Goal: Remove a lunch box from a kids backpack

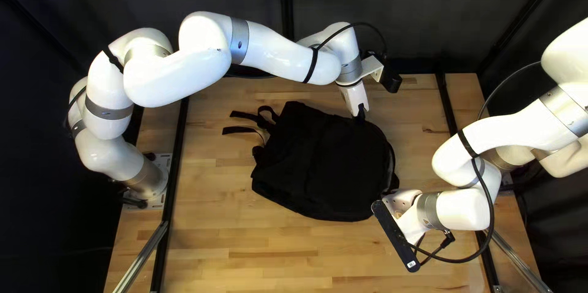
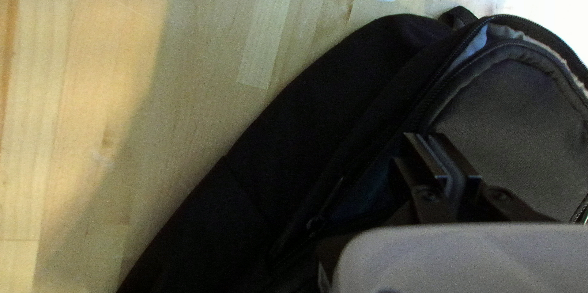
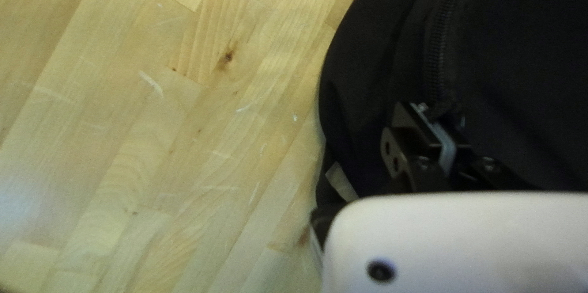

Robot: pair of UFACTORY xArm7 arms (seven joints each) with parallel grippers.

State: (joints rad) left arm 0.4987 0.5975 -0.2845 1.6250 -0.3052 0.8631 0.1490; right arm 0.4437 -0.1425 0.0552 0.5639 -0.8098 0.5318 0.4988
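A black backpack [image 1: 324, 161] lies on the table. At its upper right edge in the top left view is my left gripper [image 1: 361, 110]. In the left wrist view my left gripper [image 2: 424, 136] has its fingers together over the edge of the unzipped compartment; nothing can be made out between them. A grey padded panel [image 2: 514, 109] shows inside the opening. My right gripper [image 1: 401, 202] is by the bag's lower right corner, its fingertips hidden there. In the right wrist view my right gripper [image 3: 432, 109] is closed on the zipper pull [image 3: 446, 108]. No lunch box shows.
Straps [image 1: 248, 122] trail from the backpack's left side in the top left view. The wooden tabletop [image 1: 245, 244] lies around the bag. My left arm reaches across the far side, above the bag; my right arm comes in low from the right edge.
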